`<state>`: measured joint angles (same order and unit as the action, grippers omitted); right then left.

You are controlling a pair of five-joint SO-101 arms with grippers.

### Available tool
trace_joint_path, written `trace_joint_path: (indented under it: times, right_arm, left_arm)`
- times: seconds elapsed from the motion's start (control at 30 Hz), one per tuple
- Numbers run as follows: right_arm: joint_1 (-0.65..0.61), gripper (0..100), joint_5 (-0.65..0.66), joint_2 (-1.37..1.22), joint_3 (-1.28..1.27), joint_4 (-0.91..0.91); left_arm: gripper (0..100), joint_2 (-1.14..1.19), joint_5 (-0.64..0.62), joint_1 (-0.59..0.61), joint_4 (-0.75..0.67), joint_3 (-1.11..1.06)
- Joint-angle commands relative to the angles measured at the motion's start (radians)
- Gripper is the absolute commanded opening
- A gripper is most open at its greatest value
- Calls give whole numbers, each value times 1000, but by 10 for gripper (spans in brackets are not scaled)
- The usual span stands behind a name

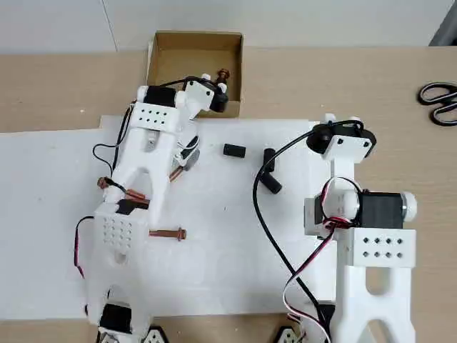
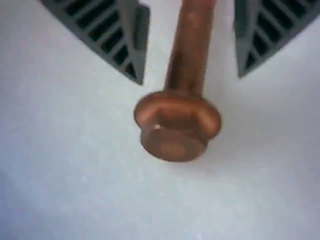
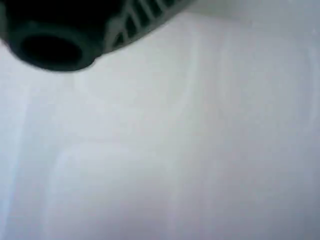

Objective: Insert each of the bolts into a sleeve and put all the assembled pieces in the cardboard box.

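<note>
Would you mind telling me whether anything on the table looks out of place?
Only the scissors at the right edge of the table, off the white sheet: they have no part in the bolt-and-sleeve job. Nothing looks spilled or damaged.

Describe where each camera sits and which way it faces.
High view: fixed overhead, facing the table; left arm, right arm show.
Left wrist view: on left arm, facing a bolt inside the open left gripper.
Right wrist view: on right arm, facing the white sheet past right gripper and sleeve.
Shared: the white sheet, in high and right wrist views.
</note>
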<state>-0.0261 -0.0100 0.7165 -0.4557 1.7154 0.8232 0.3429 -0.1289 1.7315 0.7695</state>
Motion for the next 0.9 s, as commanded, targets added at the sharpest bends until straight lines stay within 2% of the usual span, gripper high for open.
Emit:
trace_joint_path:
  times: [0.0, 0.5, 0.7, 0.87]
  right_arm:
    - [8, 3, -9, 25, 3, 2]
    - [8, 3, -9, 25, 3, 2]
    - [8, 3, -9, 25, 3, 2]
    - [8, 3, -9, 25, 3, 2]
  left_arm:
    - [119, 14, 3, -2, 21, 59]
    - [118, 150, 3, -5, 20, 131]
    - [10, 152, 3, -5, 20, 131]
    - [6, 149, 0, -5, 20, 128]
